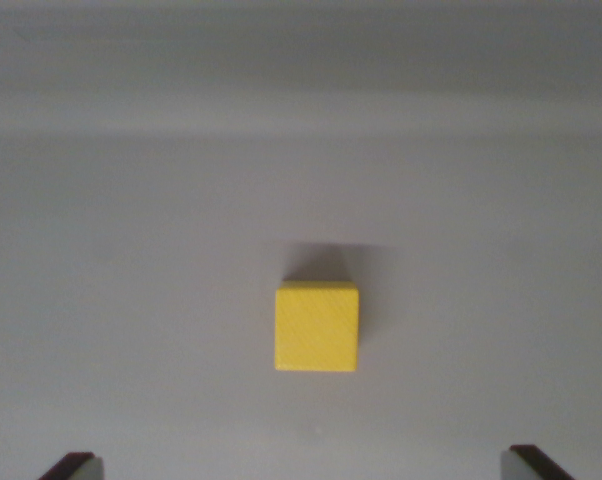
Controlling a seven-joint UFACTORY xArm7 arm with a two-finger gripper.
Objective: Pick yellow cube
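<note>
The cube (317, 328) sits alone on the pale desk (131, 300), near the middle of the wrist view and a little above the gripper (306, 465), whose two fingertips (73, 466) only just show at the bottom corners, spread wide with nothing between them. This looks like the approach step: the gripper is above and clear of the cube, not yet around it. Next it would need to move forward and descend so the fingertips straddle the cube's sides, then close.

place: cannot tell | seen: plain pale grey surface (131, 300) (nothing marks a room type)
</note>
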